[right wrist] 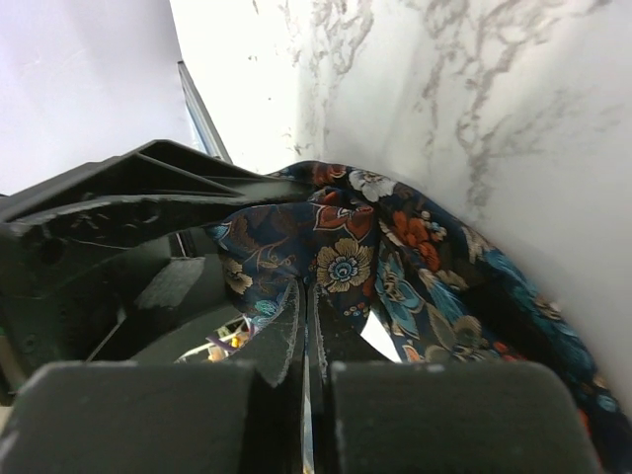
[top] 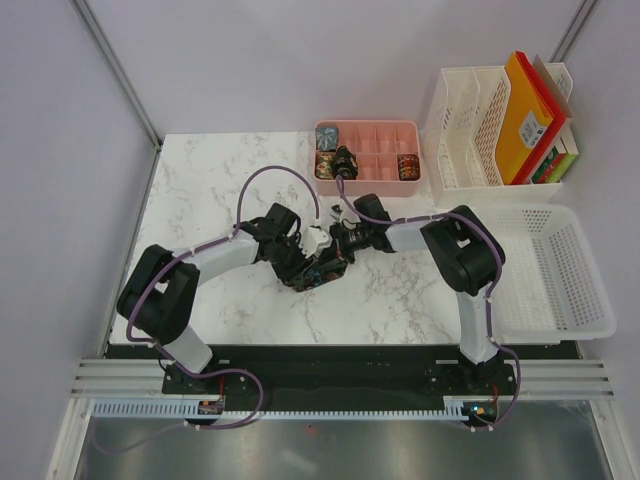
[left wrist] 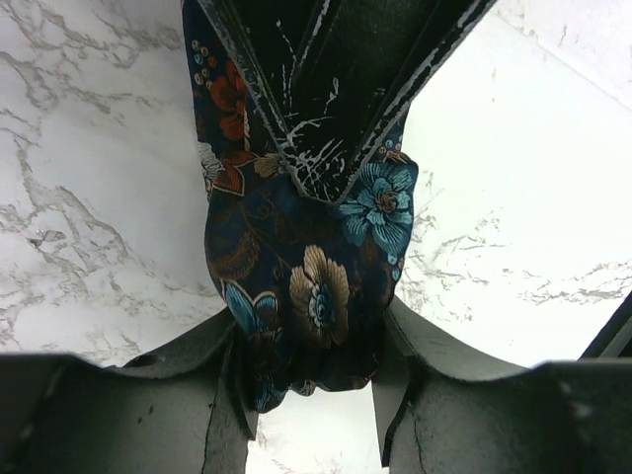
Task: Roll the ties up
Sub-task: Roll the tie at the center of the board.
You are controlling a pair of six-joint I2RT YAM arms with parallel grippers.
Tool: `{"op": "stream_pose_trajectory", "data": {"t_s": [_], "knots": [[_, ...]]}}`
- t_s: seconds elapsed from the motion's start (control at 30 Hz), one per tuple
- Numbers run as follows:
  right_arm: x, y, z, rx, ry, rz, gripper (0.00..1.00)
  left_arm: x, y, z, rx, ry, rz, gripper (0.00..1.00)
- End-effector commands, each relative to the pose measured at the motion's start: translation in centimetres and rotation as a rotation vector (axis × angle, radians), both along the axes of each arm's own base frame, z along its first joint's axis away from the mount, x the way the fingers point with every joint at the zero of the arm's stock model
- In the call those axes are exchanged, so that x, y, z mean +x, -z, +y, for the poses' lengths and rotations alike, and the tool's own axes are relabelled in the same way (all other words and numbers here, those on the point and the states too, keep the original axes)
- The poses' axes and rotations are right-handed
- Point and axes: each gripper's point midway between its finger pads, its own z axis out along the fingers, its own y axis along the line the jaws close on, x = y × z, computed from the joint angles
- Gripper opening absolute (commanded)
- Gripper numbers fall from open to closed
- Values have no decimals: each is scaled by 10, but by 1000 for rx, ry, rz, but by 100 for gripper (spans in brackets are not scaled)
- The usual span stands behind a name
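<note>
A dark navy tie with red, blue and tan flowers [top: 318,271] is bunched into a loose coil at the middle of the marble table, between both grippers. My left gripper [left wrist: 311,341] has its fingers on either side of the coil [left wrist: 306,286] and is partly open. My right gripper [right wrist: 306,296] pinches a fold of the same tie [right wrist: 395,267], jaws almost together. In the left wrist view the right gripper's fingers [left wrist: 326,138] come in from above as a closed V. In the top view the left gripper [top: 303,262] and right gripper [top: 337,244] meet tip to tip.
A pink compartment tray [top: 380,131] stands at the back and holds a grey-blue roll [top: 328,136], a dark roll [top: 345,160] and a red-orange roll [top: 408,166]. A white file rack [top: 470,130] with orange folders and a white basket [top: 560,270] stand at the right.
</note>
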Motion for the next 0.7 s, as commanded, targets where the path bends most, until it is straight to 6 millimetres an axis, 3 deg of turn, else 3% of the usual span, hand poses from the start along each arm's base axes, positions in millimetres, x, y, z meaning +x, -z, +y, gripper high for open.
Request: {"op": "stream_pose_trajectory", "data": {"t_s": [0.0,0.43,0.67], "knots": [[9,51,-26,-160,58,1,0,11,-31,-19,-98,-22,-29,49],[13,74,-45,-238,68,-7,0,15,-55,-37,-175,-19,-9,54],[10,82,-51,-277,59,5,0,12,-53,-29,-158,-33,-20,56]]}}
